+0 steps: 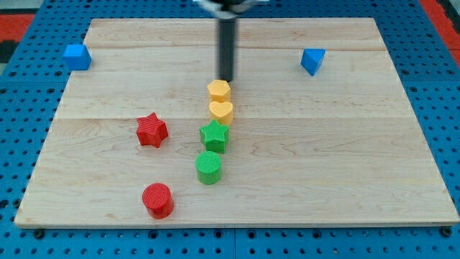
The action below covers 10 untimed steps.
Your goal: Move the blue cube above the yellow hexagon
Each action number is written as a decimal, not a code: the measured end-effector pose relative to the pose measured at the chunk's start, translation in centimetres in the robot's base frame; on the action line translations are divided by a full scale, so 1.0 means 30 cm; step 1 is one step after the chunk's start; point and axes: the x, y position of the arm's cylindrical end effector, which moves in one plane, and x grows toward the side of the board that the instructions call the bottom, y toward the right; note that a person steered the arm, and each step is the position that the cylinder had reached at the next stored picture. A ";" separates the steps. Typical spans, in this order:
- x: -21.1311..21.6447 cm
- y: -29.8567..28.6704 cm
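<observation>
Right now my tip (226, 78) rests on the tabletop (345, 144) just above the yellow hexagon (219, 90), close enough that I cannot tell whether it touches the block's top edge. I carry no fingers at all, only the dark rod, so nothing is held and nothing can be. The blue cube (77, 56) sits far off at the view's upper left corner, at the very edge of the wooden board, well apart from my tip and from every other block. A second blue block (313, 61), more wedge-like in shape, lies toward the view's upper right. Below the hexagon runs a close column: a yellow heart (221, 111) touching it, then a green star (214, 135), then a green cylinder (208, 167). A red star (152, 130) and a red cylinder (157, 200) lie to the view's left of that column. As I judge it, the approach step is in hand, since the cube has not been brought over. The next move calls for my tip to travel to the cube's far left side and push it rightward along the top of the board, stopping in the spot above the hexagon without nudging the yellow pair.
</observation>
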 end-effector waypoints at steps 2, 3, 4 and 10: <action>0.159 -0.525; 0.141 -0.806; 0.131 -0.819; -0.290 -0.605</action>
